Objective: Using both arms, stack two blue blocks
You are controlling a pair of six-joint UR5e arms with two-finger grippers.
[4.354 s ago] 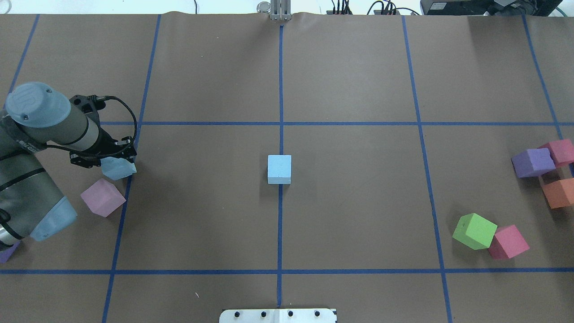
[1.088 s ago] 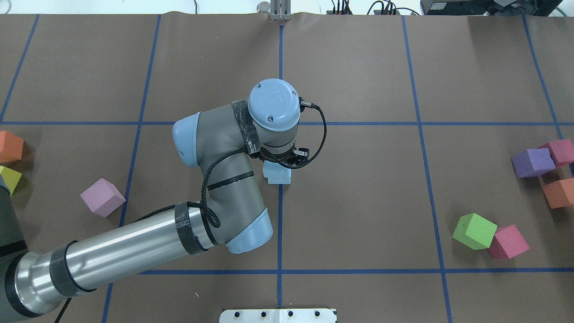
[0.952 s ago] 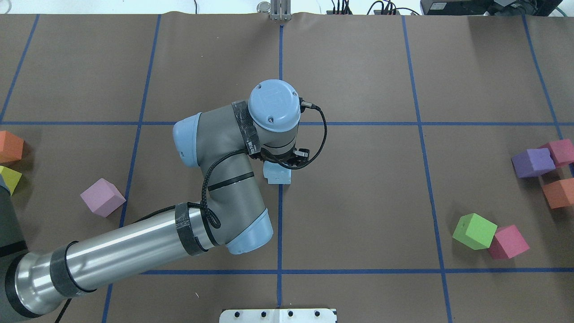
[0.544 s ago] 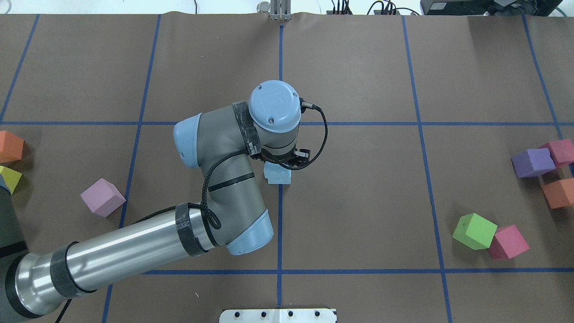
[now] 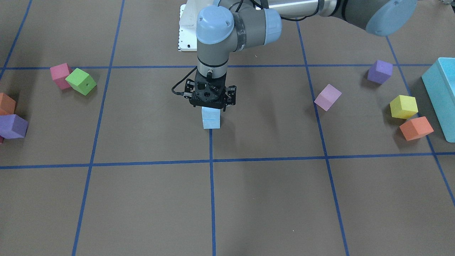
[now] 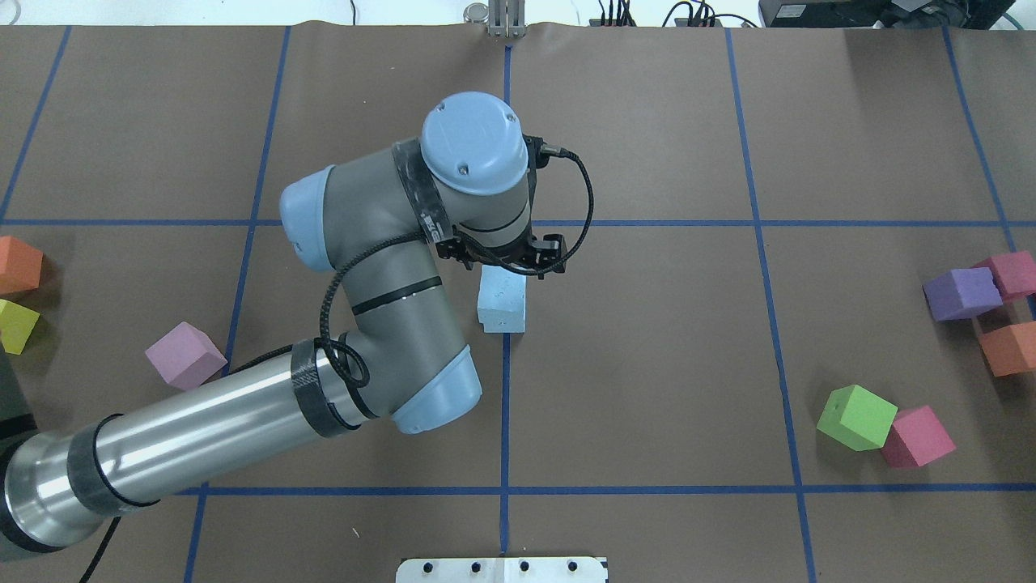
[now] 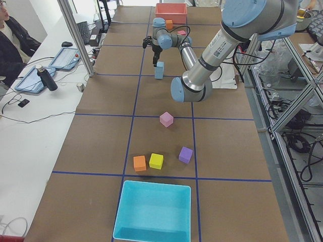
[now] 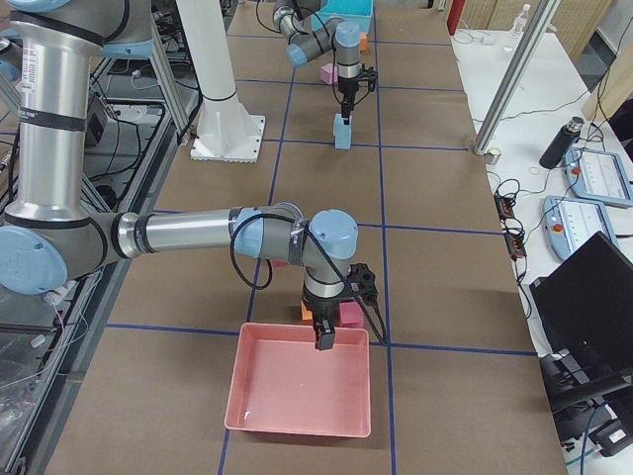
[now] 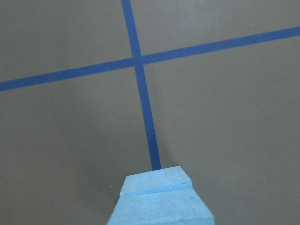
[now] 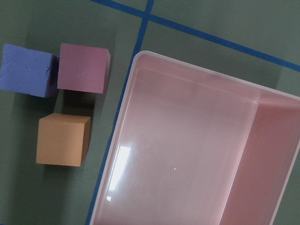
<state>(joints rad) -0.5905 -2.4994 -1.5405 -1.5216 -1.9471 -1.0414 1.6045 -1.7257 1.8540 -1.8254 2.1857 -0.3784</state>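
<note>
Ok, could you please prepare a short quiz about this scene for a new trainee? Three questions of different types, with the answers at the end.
1. Short answer: which arm's gripper hangs directly over the blue blocks?
2. True or false: the blue blocks lie side by side, apart from each other.
3. Multiple choice: in the right wrist view, what lies beside the pink tray?
A) a purple cube, a dark pink cube and an orange cube
B) one green cube
C) a teal box

Key
1. The left arm's.
2. False: one blue block stands on the other.
3. A
</note>
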